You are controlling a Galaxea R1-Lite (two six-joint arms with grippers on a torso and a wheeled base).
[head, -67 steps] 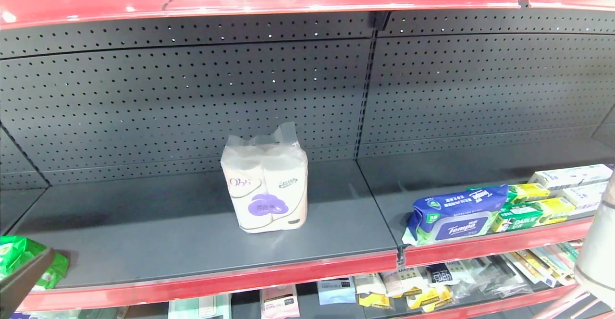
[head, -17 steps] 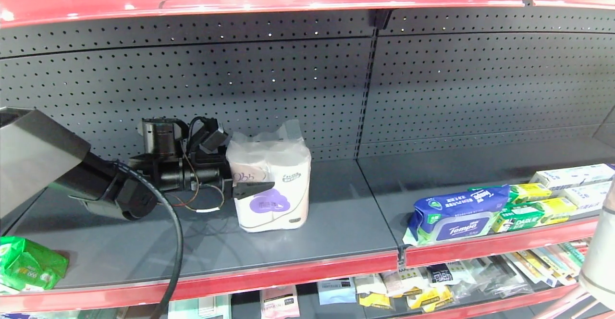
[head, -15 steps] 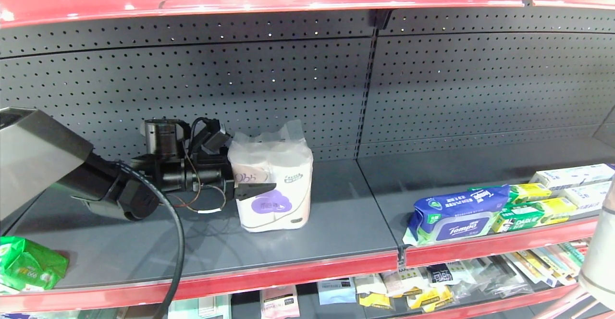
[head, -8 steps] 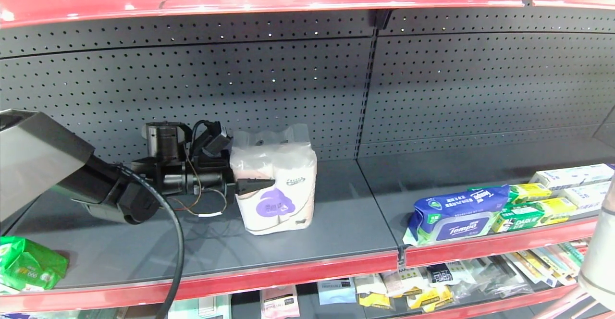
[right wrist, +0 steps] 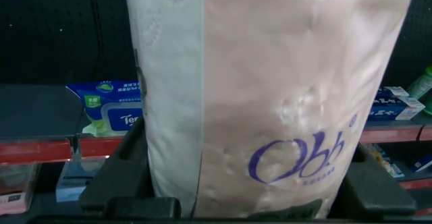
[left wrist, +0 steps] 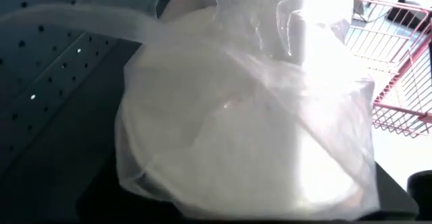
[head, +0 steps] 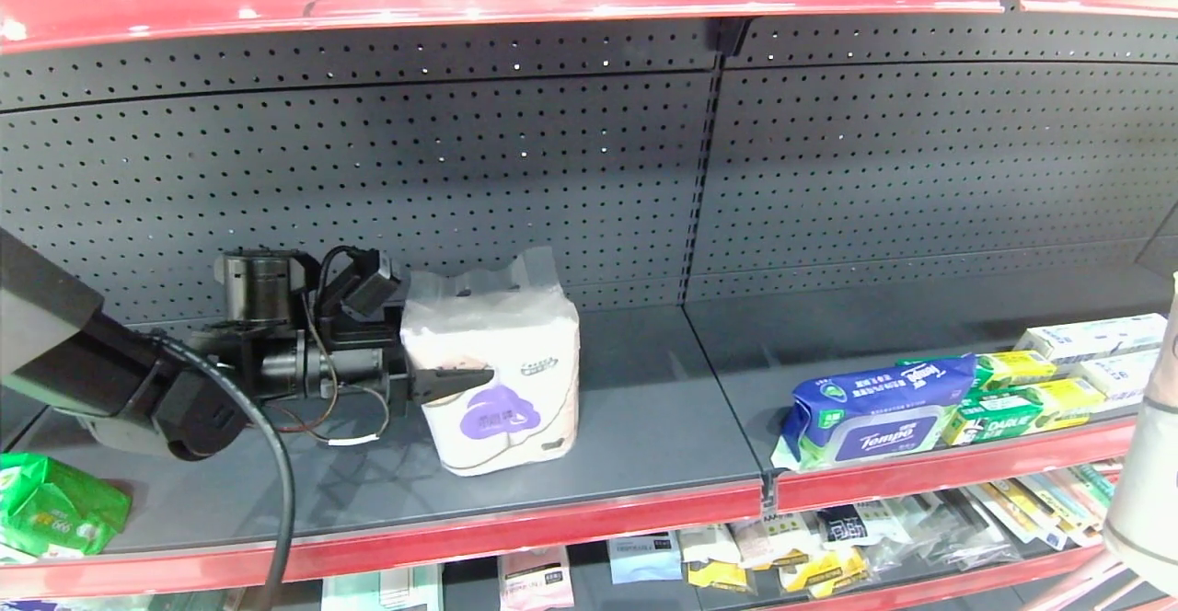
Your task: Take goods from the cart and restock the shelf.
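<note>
Left claw [head: 471, 374] gripping roll pack [head: 526, 349], right claw [right wrist: 250, 191] holding second pack [right wrist: 283, 69]

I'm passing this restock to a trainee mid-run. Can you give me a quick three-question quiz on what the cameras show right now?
1. True or false: the left gripper has one finger across the front of the toilet roll pack standing on the shelf.
2. Which item lies nearest that pack on its right side?
A) a blue wet wipes pack
B) a shampoo bottle
C) a cereal box
3. Fill in: the right gripper holds a second ___ pack.

Key
1. True
2. A
3. Toilet roll: it is a second toilet roll pack.
</note>
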